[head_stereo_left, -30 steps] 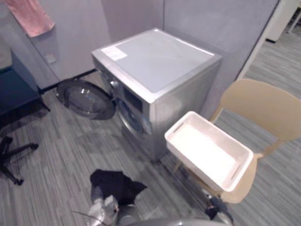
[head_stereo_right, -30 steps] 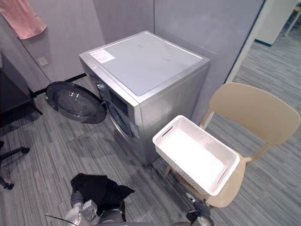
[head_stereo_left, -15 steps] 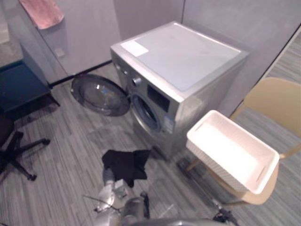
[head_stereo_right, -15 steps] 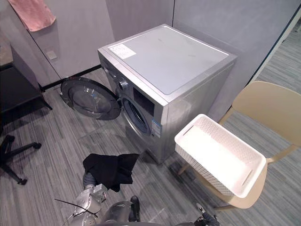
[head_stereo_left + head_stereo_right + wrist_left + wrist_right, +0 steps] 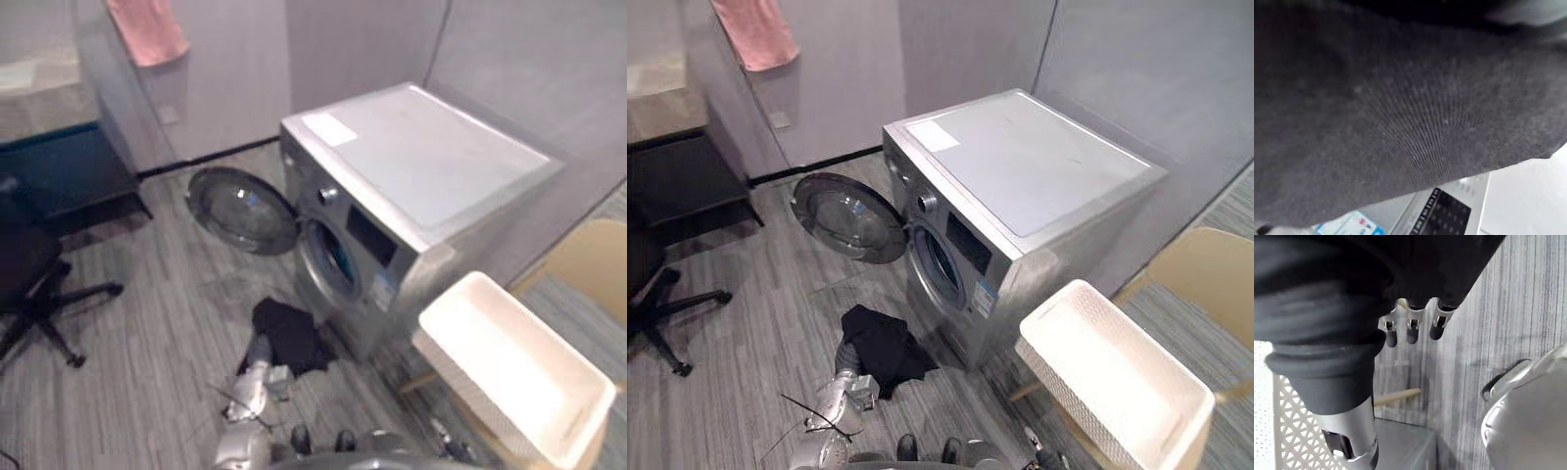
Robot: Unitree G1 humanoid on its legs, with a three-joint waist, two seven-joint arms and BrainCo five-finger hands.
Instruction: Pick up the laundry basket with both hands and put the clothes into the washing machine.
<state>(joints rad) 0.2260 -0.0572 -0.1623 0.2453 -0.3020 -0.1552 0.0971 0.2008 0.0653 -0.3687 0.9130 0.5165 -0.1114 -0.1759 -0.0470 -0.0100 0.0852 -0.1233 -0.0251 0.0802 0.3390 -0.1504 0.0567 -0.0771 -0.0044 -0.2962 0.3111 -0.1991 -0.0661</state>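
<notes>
A black garment [image 5: 884, 345] hangs over the end of my left arm, low in front of the silver washing machine [image 5: 1019, 166]. My left hand [image 5: 860, 380] runs in under the cloth, which hides the fingers. The cloth [image 5: 1400, 98] also covers the left wrist view, with the machine's front panel [image 5: 1444, 215] just past it. The round door [image 5: 847, 217] stands wide open, and the drum opening [image 5: 940, 269] is a little beyond the garment. The white laundry basket [image 5: 1107, 377] rests on a beige chair [image 5: 1205, 274] at the right. My right hand [image 5: 1410, 330] hangs with fingers open, holding nothing.
A black office chair [image 5: 647, 304] and a dark desk [image 5: 686, 176] stand at the left. A pink towel [image 5: 754, 29] hangs on the grey wall. Striped grey floor lies between the open door and the desk.
The camera has swung left, so the whole scene sits further right. My left arm has carried the black garment closer to the machine's front, just below the drum opening.
</notes>
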